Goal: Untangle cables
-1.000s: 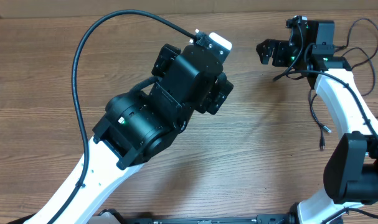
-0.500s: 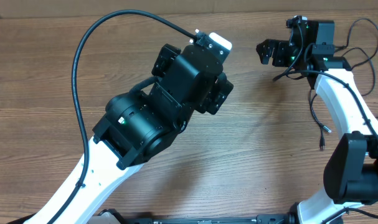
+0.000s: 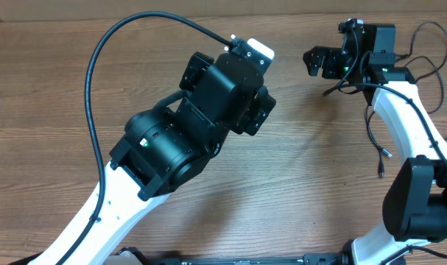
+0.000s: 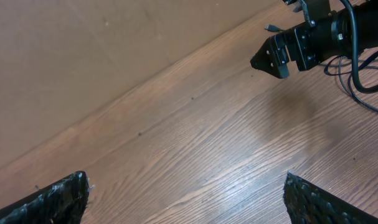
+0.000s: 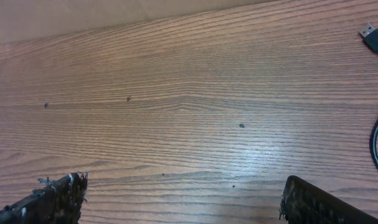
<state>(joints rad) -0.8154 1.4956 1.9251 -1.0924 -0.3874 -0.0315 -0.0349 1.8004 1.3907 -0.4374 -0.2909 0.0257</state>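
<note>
Gaping wide, empty left tool (image 4: 189, 205), right tool (image 5: 185, 202) likewise, cables (image 3: 370, 132) loose beside right arm (image 3: 403, 118)

Your cables (image 3: 370, 125) lie loose on the tabletop (image 3: 319, 162) behind the right hand (image 3: 314, 61), thin black cords in slack loops. One strand ends in a small plug (image 3: 380, 174). Ahead of the hand, off to one side, a silver-tipped plug (image 5: 374, 36) lies flat, untouched.
</note>
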